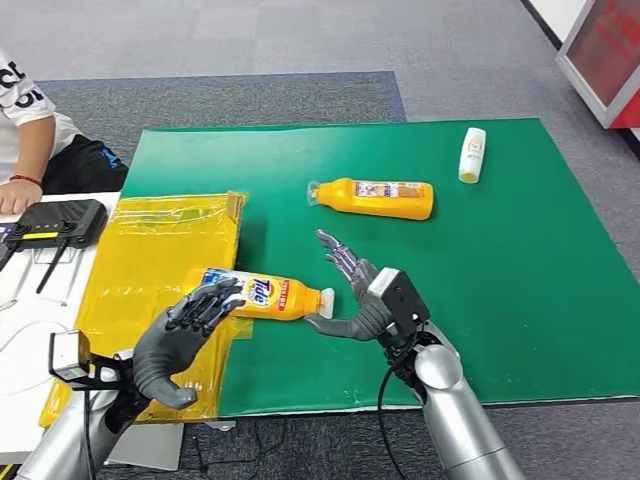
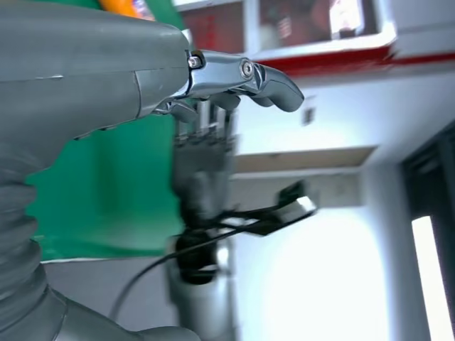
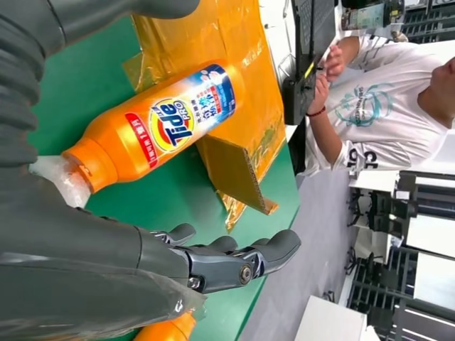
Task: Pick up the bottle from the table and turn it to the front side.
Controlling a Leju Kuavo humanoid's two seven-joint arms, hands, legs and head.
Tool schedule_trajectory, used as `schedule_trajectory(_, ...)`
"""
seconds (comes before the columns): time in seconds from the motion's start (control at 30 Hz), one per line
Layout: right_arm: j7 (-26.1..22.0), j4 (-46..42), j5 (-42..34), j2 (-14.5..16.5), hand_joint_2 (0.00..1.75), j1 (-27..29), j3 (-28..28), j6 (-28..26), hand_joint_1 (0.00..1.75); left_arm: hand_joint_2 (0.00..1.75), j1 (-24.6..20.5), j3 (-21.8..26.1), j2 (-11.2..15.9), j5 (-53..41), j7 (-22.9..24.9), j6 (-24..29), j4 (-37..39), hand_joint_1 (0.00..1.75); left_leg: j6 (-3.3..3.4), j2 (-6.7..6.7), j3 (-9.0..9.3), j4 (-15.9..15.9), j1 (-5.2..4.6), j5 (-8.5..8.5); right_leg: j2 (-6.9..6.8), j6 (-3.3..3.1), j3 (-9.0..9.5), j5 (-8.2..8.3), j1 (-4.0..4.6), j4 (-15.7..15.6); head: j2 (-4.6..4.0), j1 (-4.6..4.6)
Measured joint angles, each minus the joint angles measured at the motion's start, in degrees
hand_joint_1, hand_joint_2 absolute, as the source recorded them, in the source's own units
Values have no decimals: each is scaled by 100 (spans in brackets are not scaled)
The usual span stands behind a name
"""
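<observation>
An orange Tide bottle [image 1: 256, 295] [image 3: 161, 128] lies on its side, label up. Its base rests on a flattened yellow carton [image 1: 151, 260] and its clear cap points right over the green mat [image 1: 490, 280]. My left hand [image 1: 181, 335] [image 2: 236, 78] is at the bottle's base end with its fingertips [image 1: 215, 298] against it and nothing in its grasp. My right hand [image 1: 355, 295] [image 3: 230, 256] is at the cap end, fingers spread, the thumb close beside the cap. I cannot tell whether the thumb touches the cap.
A second orange bottle [image 1: 373, 198] lies farther back on the mat, and a small white bottle [image 1: 472, 155] lies near its far right corner. A person [image 1: 26, 140] [image 3: 386, 106] sits at the far left beside a black controller [image 1: 56, 222]. A red-and-white cabinet [image 1: 604, 60] stands at the far right.
</observation>
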Motion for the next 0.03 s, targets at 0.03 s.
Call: schedule_trajectory(0.03,2,0,-1,0,175,3,0,-6,0,175,37,67,-41,8,0,-27,-32,0,0,0,0,0,0,0,0,0,0,0,0,0,0,1)
